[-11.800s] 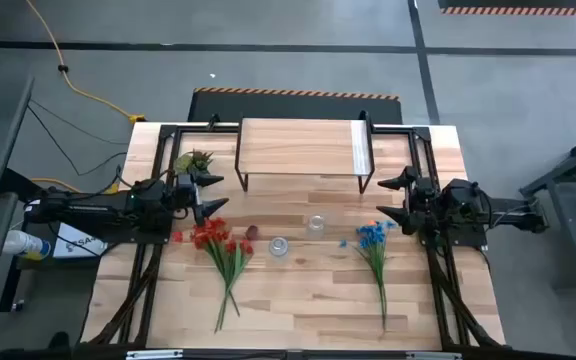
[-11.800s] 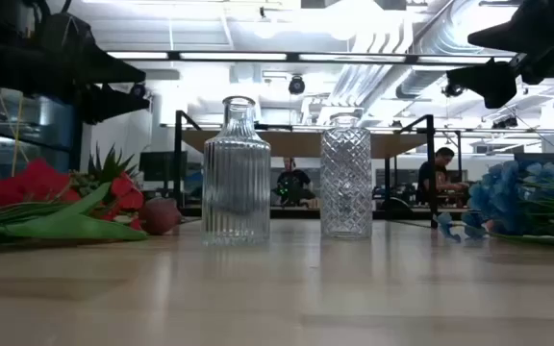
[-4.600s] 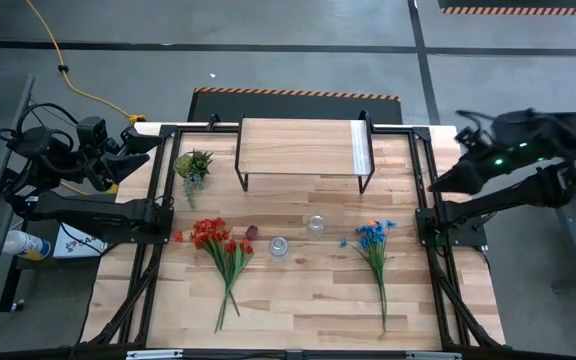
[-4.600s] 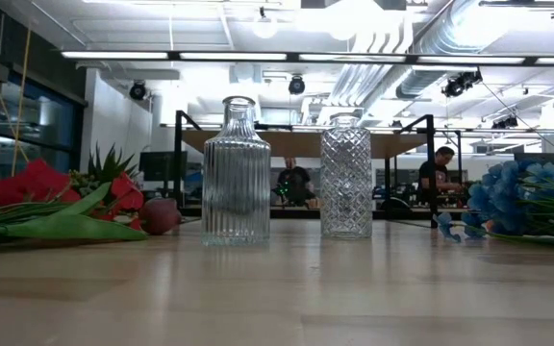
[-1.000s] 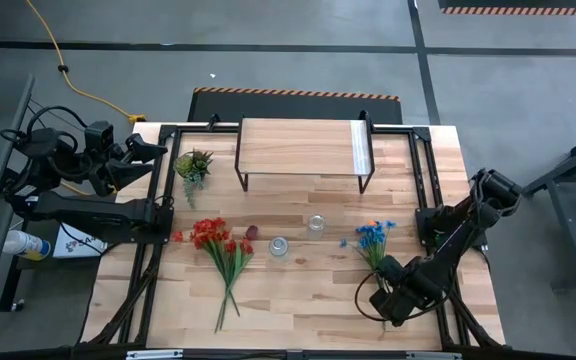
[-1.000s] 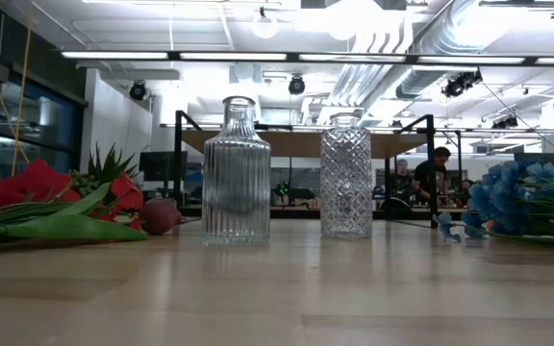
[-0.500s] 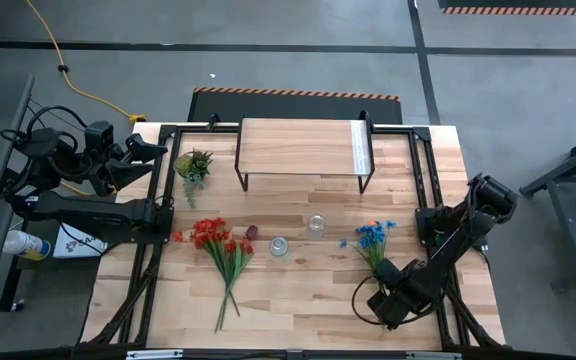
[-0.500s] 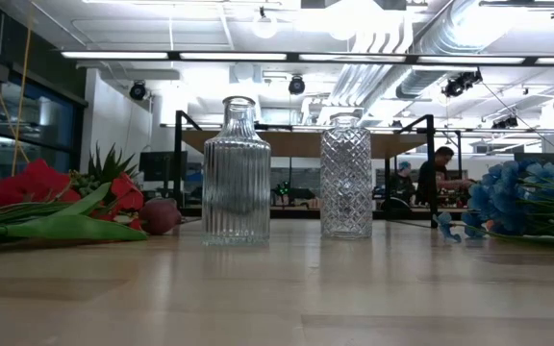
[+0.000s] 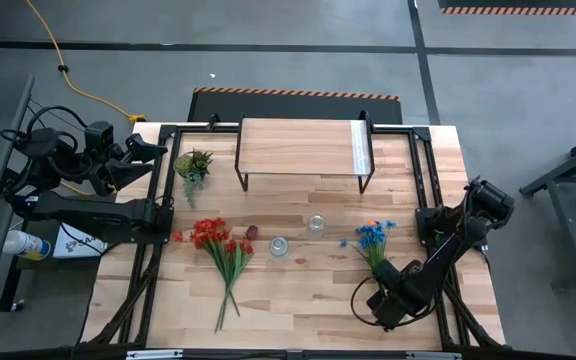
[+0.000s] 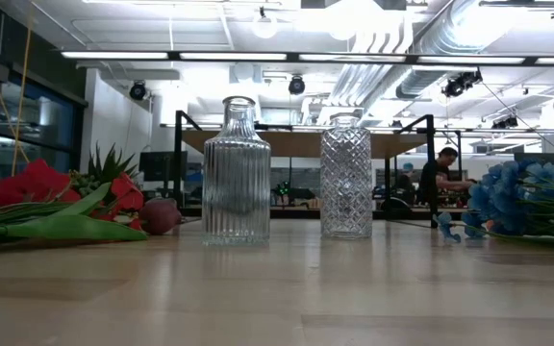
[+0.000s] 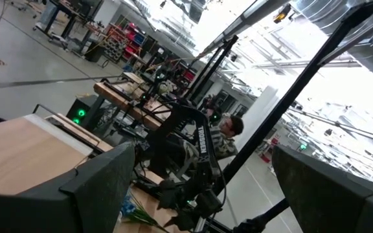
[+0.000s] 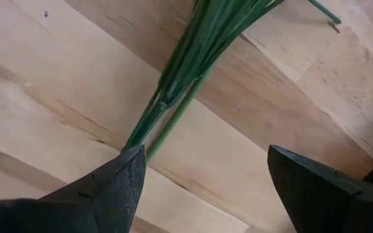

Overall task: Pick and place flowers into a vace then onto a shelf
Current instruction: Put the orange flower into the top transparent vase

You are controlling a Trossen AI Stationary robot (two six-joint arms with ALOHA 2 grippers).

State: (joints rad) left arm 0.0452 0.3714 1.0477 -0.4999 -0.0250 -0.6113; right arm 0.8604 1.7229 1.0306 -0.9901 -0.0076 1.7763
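The right hand (image 9: 386, 305) hangs low over the near right part of the worktop (image 9: 308, 290), open, its fingers (image 12: 118, 184) spread to either side of the green stems (image 12: 193, 58) of the blue bunch (image 9: 373, 240), not closed on them. That bunch lies flat, blooms toward the shelf (image 9: 303, 148), stems toward the near edge. The red bunch (image 9: 213, 240) lies to the left, with a maroon tulip (image 9: 251, 232) beside it. Two glass vases (image 9: 279, 246) and (image 9: 316, 224) stand empty between the bunches. The left hand (image 9: 140, 155) waits off the worktop's left edge, raised, fingers (image 11: 102, 188) apart.
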